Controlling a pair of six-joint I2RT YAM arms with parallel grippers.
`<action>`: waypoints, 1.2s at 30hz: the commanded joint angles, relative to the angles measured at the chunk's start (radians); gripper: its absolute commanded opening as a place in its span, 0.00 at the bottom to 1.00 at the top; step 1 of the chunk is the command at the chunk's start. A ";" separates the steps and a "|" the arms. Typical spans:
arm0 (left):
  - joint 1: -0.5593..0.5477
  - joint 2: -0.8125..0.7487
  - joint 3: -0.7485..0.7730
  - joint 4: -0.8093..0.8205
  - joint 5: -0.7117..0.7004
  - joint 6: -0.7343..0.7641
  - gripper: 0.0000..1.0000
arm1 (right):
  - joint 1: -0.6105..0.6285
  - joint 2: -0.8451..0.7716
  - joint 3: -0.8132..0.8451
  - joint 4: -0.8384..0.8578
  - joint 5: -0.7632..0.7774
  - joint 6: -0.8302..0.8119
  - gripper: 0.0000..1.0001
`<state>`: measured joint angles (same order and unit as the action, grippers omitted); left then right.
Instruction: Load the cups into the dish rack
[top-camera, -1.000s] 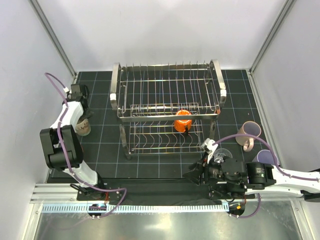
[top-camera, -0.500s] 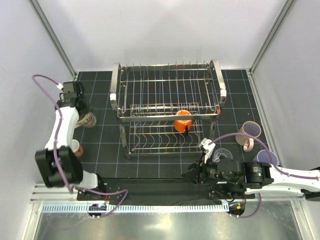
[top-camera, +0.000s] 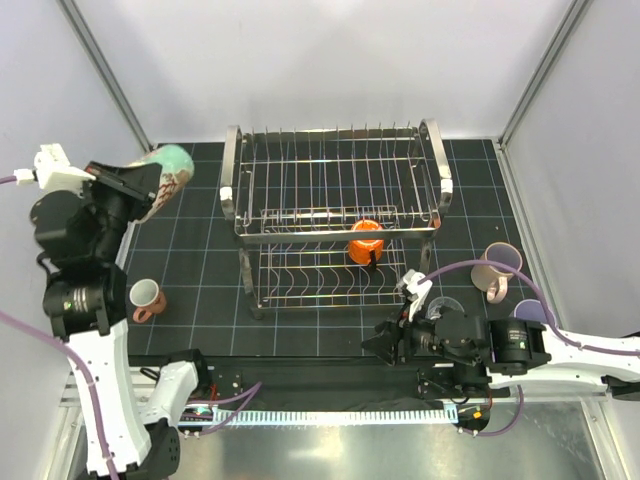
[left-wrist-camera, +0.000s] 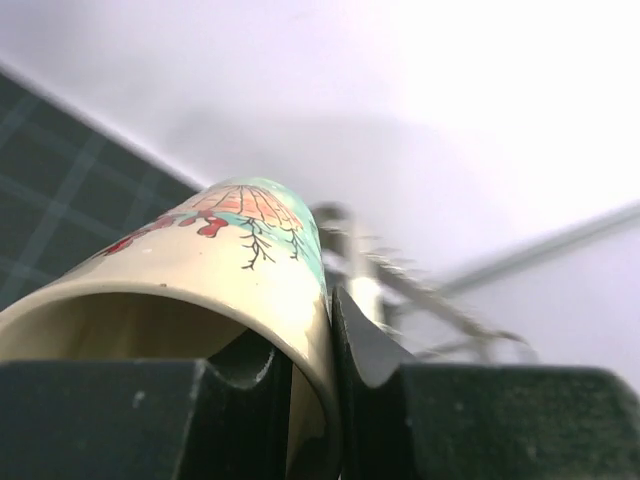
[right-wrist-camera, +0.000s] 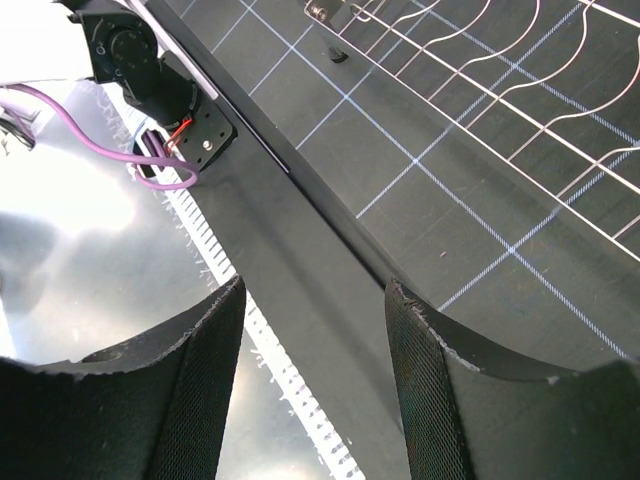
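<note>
Your left claw (left-wrist-camera: 312, 345) is pressed almost together and pinches the wall of the cream ceramic mug with teal and red print (left-wrist-camera: 230, 260). One finger sits inside the mouth and the other bears on the outside. The mug is held up off the dark gridded surface (top-camera: 200, 260), tipped onto its side, just left of the two-tier chrome wire dish rack (top-camera: 232, 170).

Your right claw (right-wrist-camera: 315, 385) is spread wide and holds nothing. It hangs low over the near edge of the surface, in front of the rack.

In the left wrist view the fingers cut off the mug's near rim, and the rack behind it is only a blur. From above, the right arm (top-camera: 500, 345) partly covers the clear glass tumbler (top-camera: 447, 305) and the lavender tumbler (top-camera: 530, 312).

The small orange cup (top-camera: 367, 240) is in the rack, at the right of the lower tier. The salmon-pink mug (top-camera: 146, 297) stands on the surface to the left, well apart from the rack. The beige-pink mug (top-camera: 497, 264) stands to the right.
</note>
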<state>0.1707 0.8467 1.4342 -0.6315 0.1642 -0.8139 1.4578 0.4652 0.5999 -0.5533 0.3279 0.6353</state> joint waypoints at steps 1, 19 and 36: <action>0.000 -0.040 0.103 0.223 0.239 -0.204 0.01 | 0.006 0.024 0.043 0.044 0.019 -0.034 0.59; -0.125 -0.120 -0.004 0.593 0.334 -0.881 0.00 | 0.006 0.184 0.302 0.121 0.007 -0.331 0.62; -0.488 -0.096 -0.167 0.776 0.399 -1.222 0.01 | 0.004 0.509 0.606 0.493 -0.089 -0.816 0.79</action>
<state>-0.2871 0.8059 1.2793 -0.1032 0.5430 -1.8896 1.4578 0.9298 1.1526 -0.1688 0.2447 -0.0788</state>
